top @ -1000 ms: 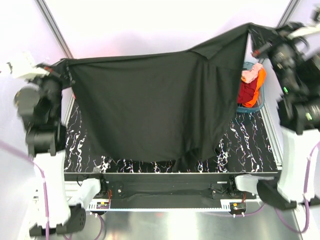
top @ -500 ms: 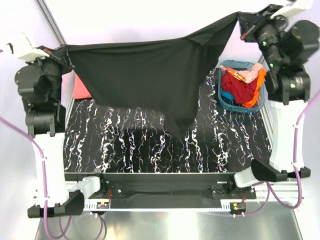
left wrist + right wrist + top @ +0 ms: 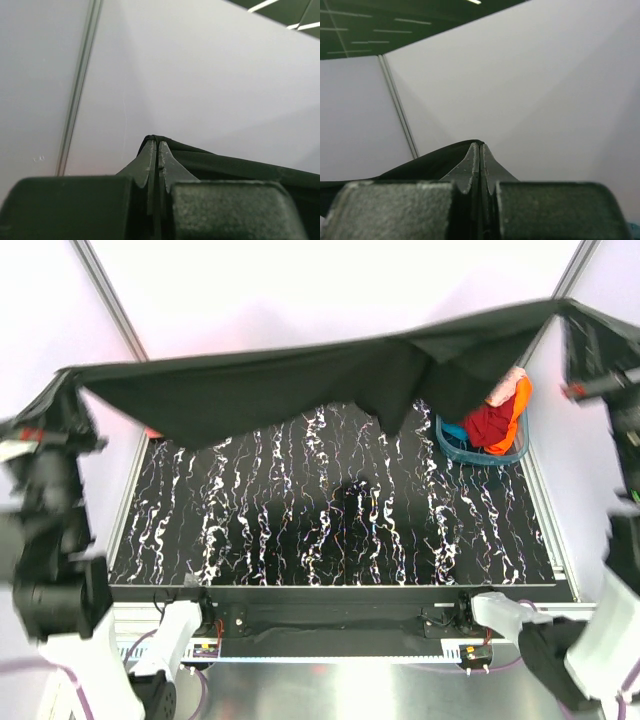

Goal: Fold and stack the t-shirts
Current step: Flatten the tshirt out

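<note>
Black t-shirt hangs stretched above the table, its corners pinched tight by the left gripper and right gripper. Its drooping fold hides part of the teal basket.

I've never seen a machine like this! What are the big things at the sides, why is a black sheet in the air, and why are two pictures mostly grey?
Those are robot arms, the left arm and the right arm, fixed at the near edge of the table. The big picture looks down from a camera above and behind them. The black sheet is a black t-shirt. Each arm pinches one end, so it hangs stretched above the table. The two grey pictures come from small cameras on the wrists. They show the left tool and the right tool, each shut on the shirt's edge, with a plain wall behind. At the table's far right stands a teal basket with more clothes in it.
</note>
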### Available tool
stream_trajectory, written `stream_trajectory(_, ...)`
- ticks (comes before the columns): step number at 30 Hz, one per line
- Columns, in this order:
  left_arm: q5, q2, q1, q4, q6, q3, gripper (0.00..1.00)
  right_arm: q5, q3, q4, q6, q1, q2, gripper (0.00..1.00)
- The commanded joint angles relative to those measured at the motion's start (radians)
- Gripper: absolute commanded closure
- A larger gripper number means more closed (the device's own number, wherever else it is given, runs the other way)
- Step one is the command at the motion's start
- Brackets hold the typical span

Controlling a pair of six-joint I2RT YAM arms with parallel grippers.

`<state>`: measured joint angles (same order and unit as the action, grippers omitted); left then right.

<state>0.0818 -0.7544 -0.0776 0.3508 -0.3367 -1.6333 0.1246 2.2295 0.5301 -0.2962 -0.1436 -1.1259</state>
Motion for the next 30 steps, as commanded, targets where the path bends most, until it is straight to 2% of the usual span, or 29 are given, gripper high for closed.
stream_trajectory(1, 0.07, 0.024, -0.001, 0.002, 0.03, -0.025, 1.0, -0.02, 0.01, 0.022, -0.018, 0.006, 0.029, 1.0)
stream_trajectory(6, 0.067, -0.002, 0.004, -0.006, 0.027, -0.017, 1.0, -0.025, 0.025, 0.031, -0.02, 0.006, 0.003, 1.0)
stream_trajectory(9, 0.055, -0.043, 0.002, -0.027, 0.021, 0.041, 1.0, -0.023, -0.025, -0.004, -0.023, 0.006, -0.037, 1.0)
stream_trajectory(12, 0.05, -0.065, 0.002, -0.061, 0.016, 0.107, 1.0, -0.016, -0.158, -0.054, -0.035, 0.006, -0.04, 1.0)
stream_trajectory(16, 0.033, -0.072, 0.002, -0.131, -0.002, 0.307, 0.99, -0.008, -0.396, -0.195, -0.058, 0.006, -0.031, 1.0)
stream_trajectory(19, 0.027, -0.069, 0.001, -0.185, -0.033, 0.495, 0.99, -0.003, -0.615, -0.318, -0.069, 0.004, -0.023, 1.0)
stream_trajectory(20, 0.019, -0.069, 0.001, -0.256, -0.042, 0.624, 0.98, -0.003, -0.73, -0.349, -0.075, 0.006, -0.023, 1.0)
stream_trajectory(22, 0.027, -0.094, -0.001, -0.303, -0.084, 0.728, 0.98, -0.013, -0.879, -0.442, -0.081, 0.006, -0.04, 1.0)
stream_trajectory(23, 0.015, -0.114, 0.001, -0.344, -0.088, 0.803, 0.99, -0.017, -0.921, -0.475, -0.086, 0.007, -0.051, 1.0)
stream_trajectory(27, 0.022, -0.285, 0.001, -0.493, -0.131, 0.923, 1.0, -0.031, -1.05, -0.628, -0.078, 0.006, -0.194, 1.0)
stream_trajectory(30, -0.02, -0.477, 0.001, -0.567, -0.127, 0.897, 1.0, -0.037, -1.042, -0.699, -0.058, 0.006, -0.344, 1.0)
